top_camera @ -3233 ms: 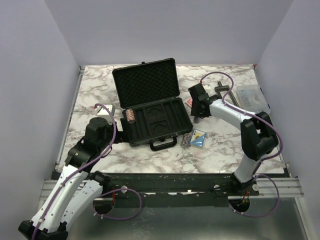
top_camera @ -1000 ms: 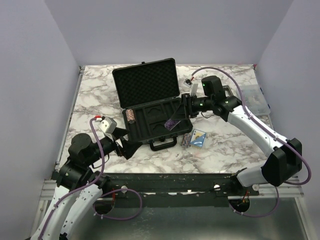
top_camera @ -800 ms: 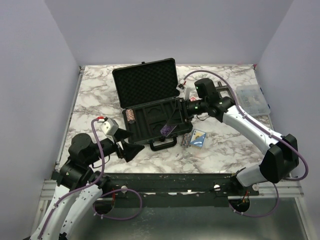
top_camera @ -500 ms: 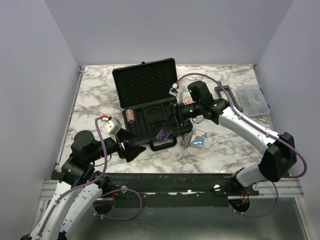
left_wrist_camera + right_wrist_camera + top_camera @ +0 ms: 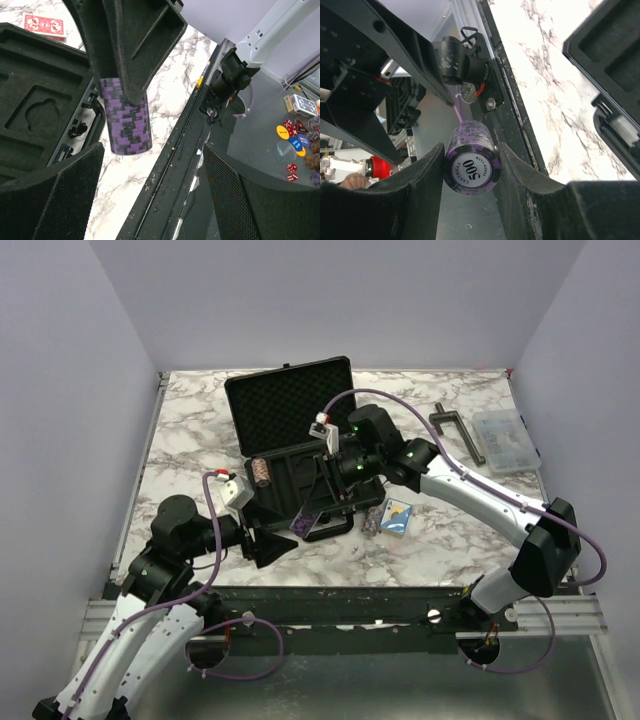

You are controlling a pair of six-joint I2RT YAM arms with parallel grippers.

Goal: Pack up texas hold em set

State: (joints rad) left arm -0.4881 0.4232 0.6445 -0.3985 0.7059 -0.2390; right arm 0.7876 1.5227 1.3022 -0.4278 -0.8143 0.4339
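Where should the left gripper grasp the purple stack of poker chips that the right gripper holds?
Probably from below, at the free lower end of the purple chip stack, pads across its round side; the right gripper's fingers cover the upper part.

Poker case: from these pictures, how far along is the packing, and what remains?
Done: one brownish chip stack lies in the open case. In hand: the right gripper clamps a purple chip stack near the case's front edge. Left: the blue deck, the chips beside it, the red deck, then shutting the case.
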